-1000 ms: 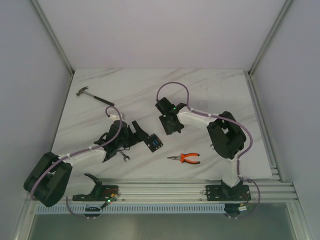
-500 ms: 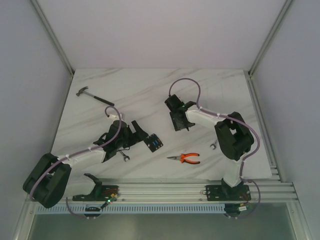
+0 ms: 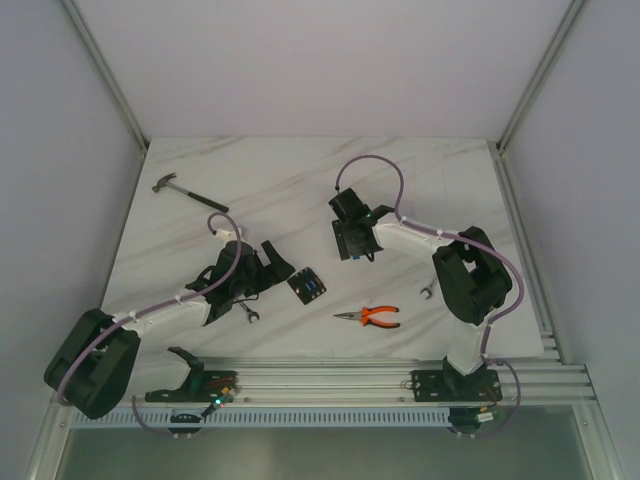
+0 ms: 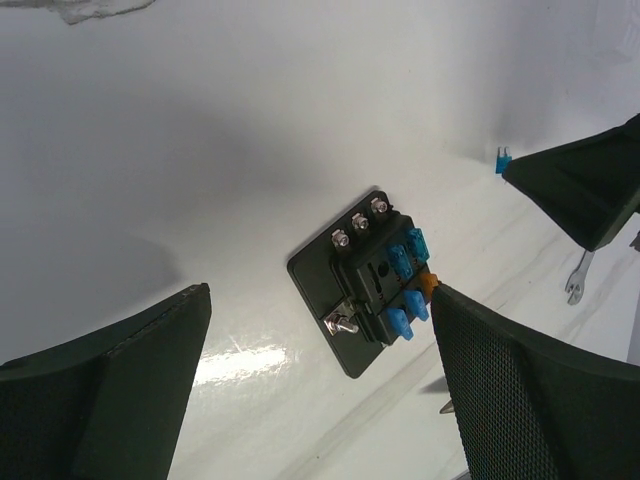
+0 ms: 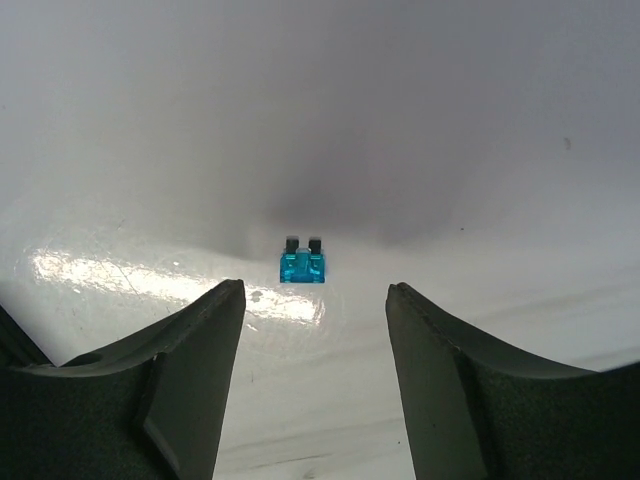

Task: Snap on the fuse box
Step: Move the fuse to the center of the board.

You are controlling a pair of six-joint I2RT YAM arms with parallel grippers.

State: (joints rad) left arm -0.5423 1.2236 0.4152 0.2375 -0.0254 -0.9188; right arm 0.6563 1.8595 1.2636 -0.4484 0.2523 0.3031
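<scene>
The fuse box (image 3: 307, 286) lies flat on the marble table, a black square with blue fuses and one orange fuse on its face (image 4: 372, 283). My left gripper (image 3: 268, 275) stands wide open just left of it, touching nothing. In the left wrist view the box lies ahead of the left gripper (image 4: 320, 310), with its right corner at the right finger's tip. My right gripper (image 3: 355, 242) hovers open farther back and to the right. A loose blue fuse (image 5: 302, 264) lies on the table just beyond the open right gripper (image 5: 315, 292).
Orange-handled pliers (image 3: 370, 317) lie near the front. One small wrench (image 3: 250, 316) lies by the left arm, another (image 3: 427, 291) by the right arm. A hammer (image 3: 180, 192) lies at the back left.
The right gripper has moved right and back, away from the fuse box, and opened wider. The left gripper stayed where it was, leaving the box free on the table.
</scene>
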